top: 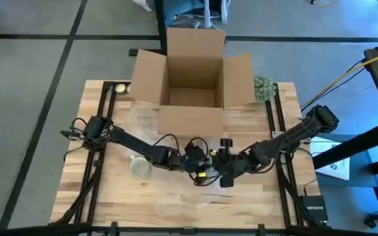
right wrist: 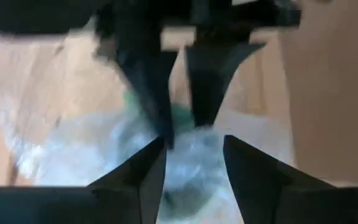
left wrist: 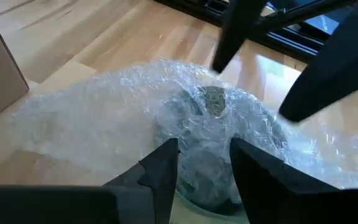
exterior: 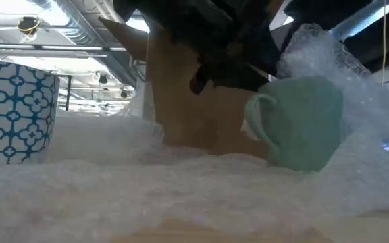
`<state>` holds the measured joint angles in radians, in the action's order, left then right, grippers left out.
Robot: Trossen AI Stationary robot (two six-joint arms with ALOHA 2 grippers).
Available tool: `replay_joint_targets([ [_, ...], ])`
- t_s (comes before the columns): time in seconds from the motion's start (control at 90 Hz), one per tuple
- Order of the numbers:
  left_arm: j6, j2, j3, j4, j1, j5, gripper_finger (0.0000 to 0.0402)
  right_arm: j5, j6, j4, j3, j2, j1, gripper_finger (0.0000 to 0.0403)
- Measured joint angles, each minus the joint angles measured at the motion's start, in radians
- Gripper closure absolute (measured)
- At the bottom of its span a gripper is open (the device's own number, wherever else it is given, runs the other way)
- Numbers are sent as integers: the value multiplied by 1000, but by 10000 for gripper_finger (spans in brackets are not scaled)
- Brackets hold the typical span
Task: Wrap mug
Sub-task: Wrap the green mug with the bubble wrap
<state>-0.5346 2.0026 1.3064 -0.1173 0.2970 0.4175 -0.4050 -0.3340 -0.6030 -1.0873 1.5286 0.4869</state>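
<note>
Green mug [exterior: 301, 125] sits mid-surface on bubble wrap [left wrist: 92, 118], partly covered. Left claw [left wrist: 204, 165] apart, straddling the bundle to steady it; right claw [right wrist: 194, 158] apart, facing it, likely folding.

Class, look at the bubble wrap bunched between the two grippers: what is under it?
A pale green mug sits under the bubble wrap; its handle and side show in the low view. The wrap hides its top in the left wrist view, and what it stands on is hidden.
</note>
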Motion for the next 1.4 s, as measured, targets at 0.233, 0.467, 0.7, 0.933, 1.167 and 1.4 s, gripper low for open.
replay_joint_targets([
  [0.233,-7,0,0,-4,0,-7,270,96,-78,208,186,12,-25,256],
  [0.467,-12,0,-1,-6,0,-7,270,116,-35,86,88,-1,-23,256],
  [0.7,-16,0,-1,-6,-3,-5,270,84,0,2,13,-5,-24,256],
  [0.933,-17,0,-1,-9,-3,-9,270,116,-26,160,136,77,-45,256],
  [1.167,-16,0,-1,-7,-2,-7,270,155,0,53,67,66,-49,256],
  [1.4,-16,0,-1,-5,-2,-4,270,162,0,-130,-11,-61,-32,256],
])
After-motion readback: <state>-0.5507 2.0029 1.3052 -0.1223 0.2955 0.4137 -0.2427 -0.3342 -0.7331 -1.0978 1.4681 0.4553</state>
